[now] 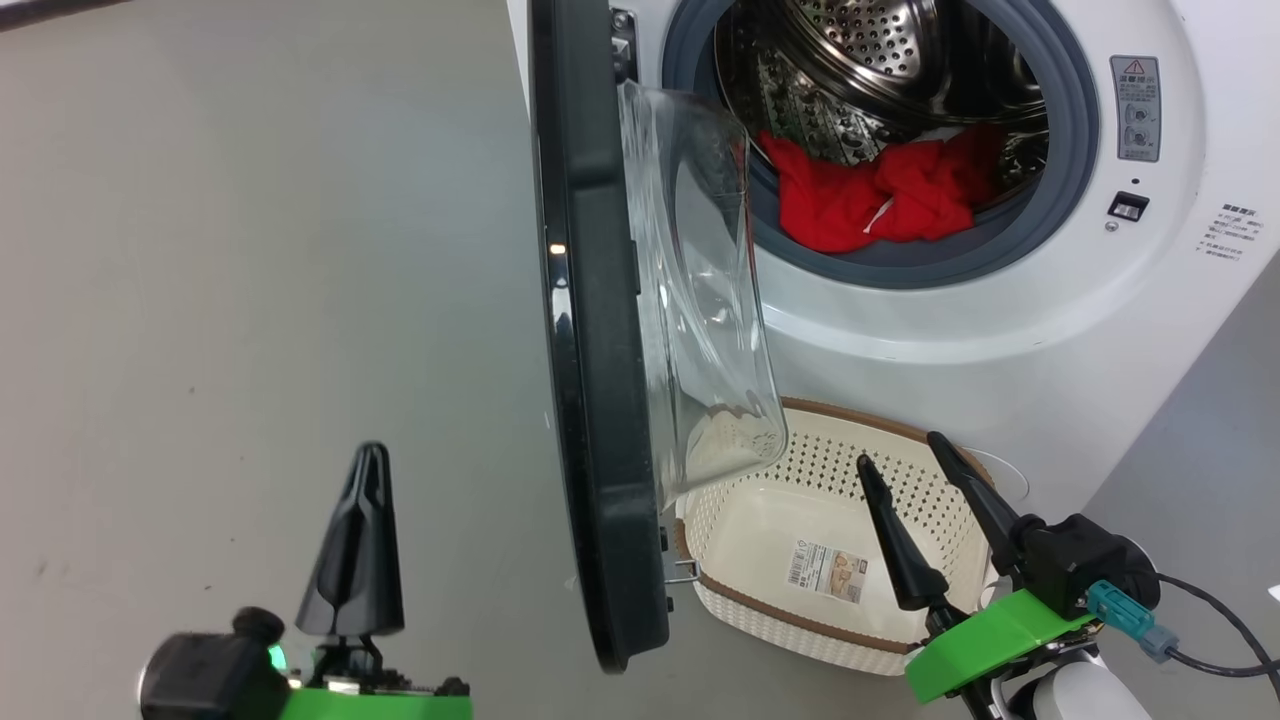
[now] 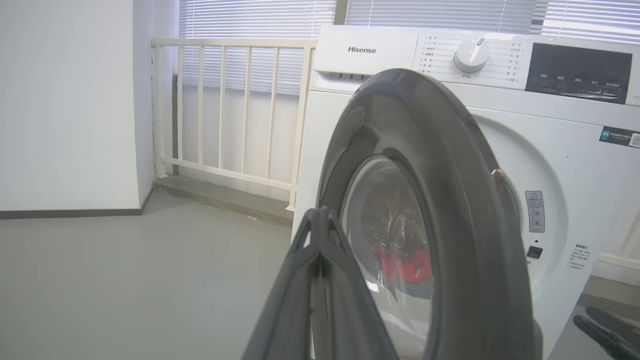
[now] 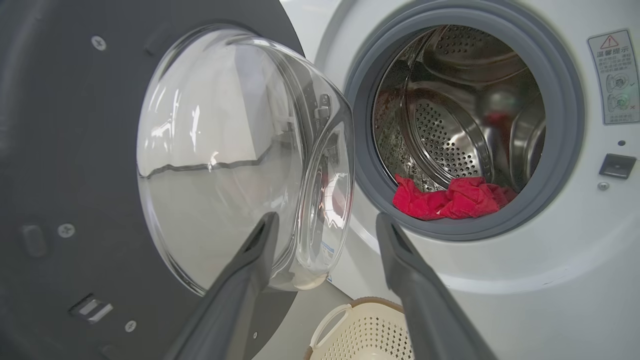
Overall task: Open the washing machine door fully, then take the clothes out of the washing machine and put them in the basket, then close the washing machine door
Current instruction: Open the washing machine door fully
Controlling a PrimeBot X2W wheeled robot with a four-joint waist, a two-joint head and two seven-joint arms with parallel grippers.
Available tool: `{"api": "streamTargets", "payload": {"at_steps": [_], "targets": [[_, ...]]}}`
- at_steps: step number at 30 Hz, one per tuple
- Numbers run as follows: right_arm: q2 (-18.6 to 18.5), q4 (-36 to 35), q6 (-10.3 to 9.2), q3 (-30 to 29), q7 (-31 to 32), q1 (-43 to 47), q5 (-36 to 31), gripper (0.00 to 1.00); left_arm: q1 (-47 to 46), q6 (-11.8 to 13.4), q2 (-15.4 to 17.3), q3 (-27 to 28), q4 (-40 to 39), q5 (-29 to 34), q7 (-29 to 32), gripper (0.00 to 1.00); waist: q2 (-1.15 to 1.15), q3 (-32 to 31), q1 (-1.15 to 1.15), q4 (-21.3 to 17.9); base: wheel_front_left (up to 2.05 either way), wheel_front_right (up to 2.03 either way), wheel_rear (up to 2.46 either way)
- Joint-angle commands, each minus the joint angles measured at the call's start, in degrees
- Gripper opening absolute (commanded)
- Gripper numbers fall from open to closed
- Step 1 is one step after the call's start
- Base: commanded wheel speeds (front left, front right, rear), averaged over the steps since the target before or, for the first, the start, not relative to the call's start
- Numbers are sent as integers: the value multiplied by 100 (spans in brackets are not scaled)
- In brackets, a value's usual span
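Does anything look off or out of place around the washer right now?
Nothing looks spilled, broken or askew. The door stands out from the washer, the clothes lie in a heap in the drum, and the basket sits upright on the floor below the opening.

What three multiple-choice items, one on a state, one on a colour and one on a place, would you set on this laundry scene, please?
1. The left gripper is: A open; B shut, empty; C shut on cloth.
2. The clothes are: A blue; B red; C green.
3. Of the basket and the washing machine, the clothes lie: A in the basket; B half in each; C in the washing machine.
Key: 1 B, it is pinched shut with nothing between; 2 B, bright red fabric; 3 C, they sit inside it, none in the basket.
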Motion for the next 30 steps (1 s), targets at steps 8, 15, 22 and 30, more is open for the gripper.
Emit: {"api": "streamTargets", "payload": {"at_steps": [8,15,22,30], "targets": [[22,-161,34,99,-37,-26,110,100,-376,-152,-42,103,-958,259,-60,0,0,-21,0,-45,0,0,0],[22,-162,34,109,-37,-24,111,100,-454,-319,-59,-219,-1359,382,-60,0,0,-17,0,-107,0,0,0],[22,-163,34,112,-37,-32,115,100,-511,-594,-59,-767,-1410,424,90,0,0,4,0,-152,0,0,0],[22,-155,34,115,-37,-41,135,100,-517,-792,-26,-1185,-1192,390,449,0,0,-5,0,-211,0,0,0]]}}
